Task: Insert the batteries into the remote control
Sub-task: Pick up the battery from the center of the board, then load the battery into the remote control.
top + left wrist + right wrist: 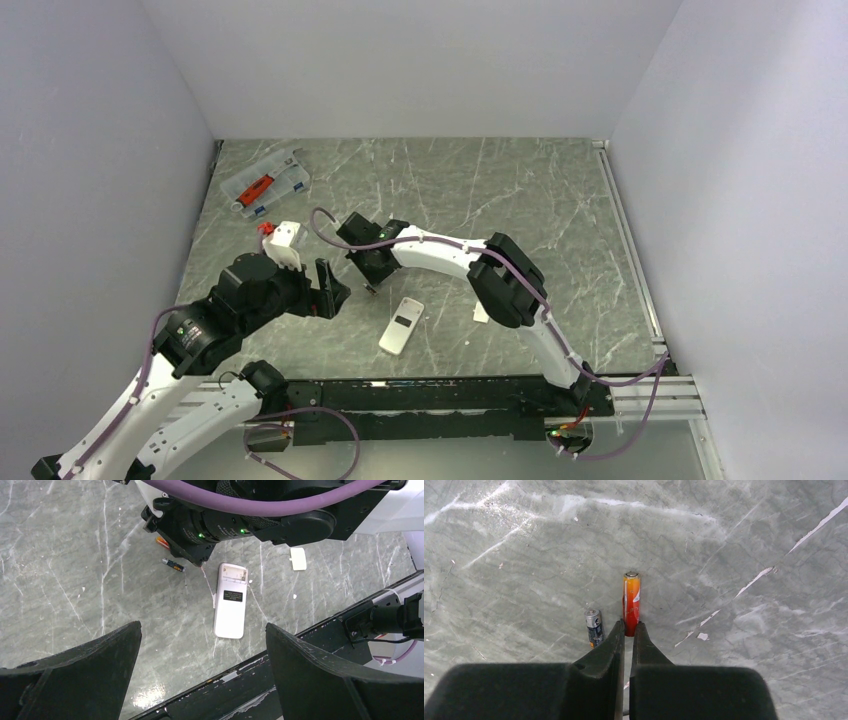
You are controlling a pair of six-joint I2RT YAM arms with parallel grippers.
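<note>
The remote control (402,325) lies back up on the table, white with a dark mark; in the left wrist view (231,601) its far end shows an open battery bay. My right gripper (368,282) is down at the table left of and beyond the remote. In the right wrist view its jaws (629,626) are shut at the near end of a red-orange battery (631,602). A second, dark battery (594,626) lies just left of the fingers; it also shows in the left wrist view (173,565). My left gripper (330,290) hovers open and empty (202,627).
A small loose white square piece (481,313) lies right of the remote (298,558). A clear organiser case (266,181) with a red tool sits at the back left. A white block with red parts (285,240) is fixed on the left arm. The black base rail (450,395) runs along the near edge.
</note>
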